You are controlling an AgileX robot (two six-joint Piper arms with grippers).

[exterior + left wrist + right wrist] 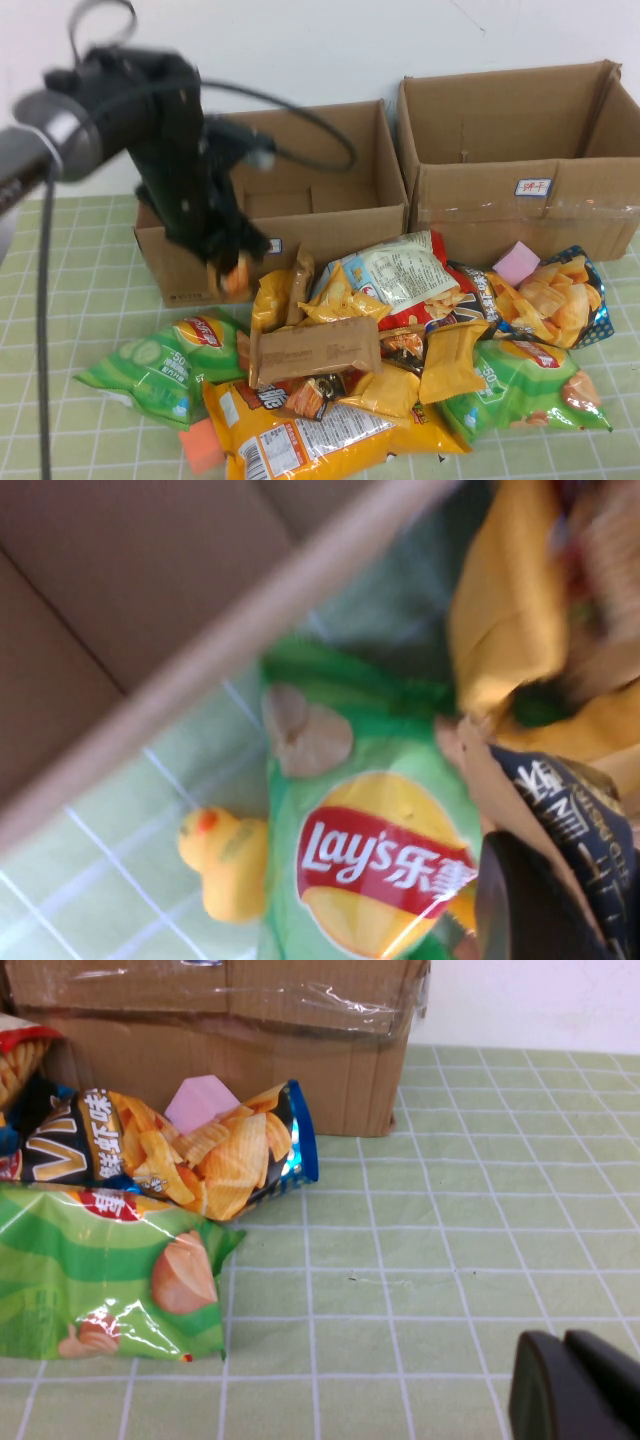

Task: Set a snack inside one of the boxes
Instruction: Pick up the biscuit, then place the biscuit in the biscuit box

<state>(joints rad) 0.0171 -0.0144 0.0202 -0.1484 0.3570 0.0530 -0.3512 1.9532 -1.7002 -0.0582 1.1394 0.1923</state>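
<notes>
Landmark: the lower brown cardboard box (pixel 300 215) with a small white label, open top, sitting at the back of the green checked tablecloth (pixel 70 300).

Left gripper (pixel 232 268), black, holding a small packet with orange on it, hangs at the front wall of that box near its label, above the table. Blurred in the high view; its fingers are nearly shut on the packet.

Bright green Lay's chip bag (pixel 160 362) with red-and-yellow round logo lies flat on the cloth in front of the box's left corner, below and left of the gripper, apart from it. The left wrist view shows the same bag (pixel 370 860) with the box edge (pixel 200 670) beside it and a small yellow rubber duck (pixel 225 865) touching the bag's side.

In front of the box's right half: a heap of snacks, including a brown flat packet (pixel 315 350) and a big yellow bag (pixel 320 430) at the front.

Right of the box, touching it: a taller brown cardboard box (pixel 515 160) with blue-written label and clear tape. In front of that: a second green bag (pixel 525 385) with orange-pink food pictured, and a dark bag of ridged chips (pixel 550 295) with a pink note (pixel 516 262) on it.

Right gripper (pixel 580 1390), black, well above the cloth right of the taller box, fingers pressed together, holding nothing.
</notes>
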